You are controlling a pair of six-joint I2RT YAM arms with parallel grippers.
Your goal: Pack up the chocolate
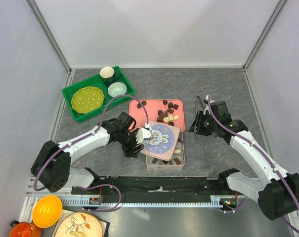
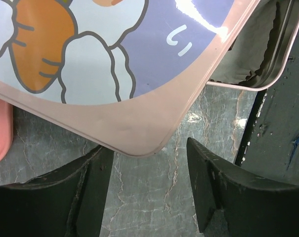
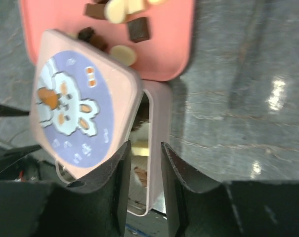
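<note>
Brown and cream chocolate [image 1: 166, 114] lies on a pink tray [image 1: 139, 106], and a few pieces show in the open tin box [image 1: 181, 159] in front of it. The box's bunny lid [image 1: 160, 138] rests askew across box and tray. My left gripper [image 1: 138, 143] is open at the lid's left corner [image 2: 139, 140]; the corner sits just above the gap between its fingers [image 2: 92, 192], untouched. To the right of the tray hovers my right gripper [image 1: 195, 127], jaws narrowly apart and empty [image 3: 145, 168], looking at the lid [image 3: 75, 108], the box wall [image 3: 159, 123] and chocolate [image 3: 122, 52].
A green bin [image 1: 70, 94] at the back left holds a yellow plate [image 1: 87, 98], a cup [image 1: 107, 74] and a bowl [image 1: 117, 89]. A thin black tool [image 1: 202, 101] lies behind my right gripper. A yellow bowl [image 1: 47, 211] sits off the table, front left.
</note>
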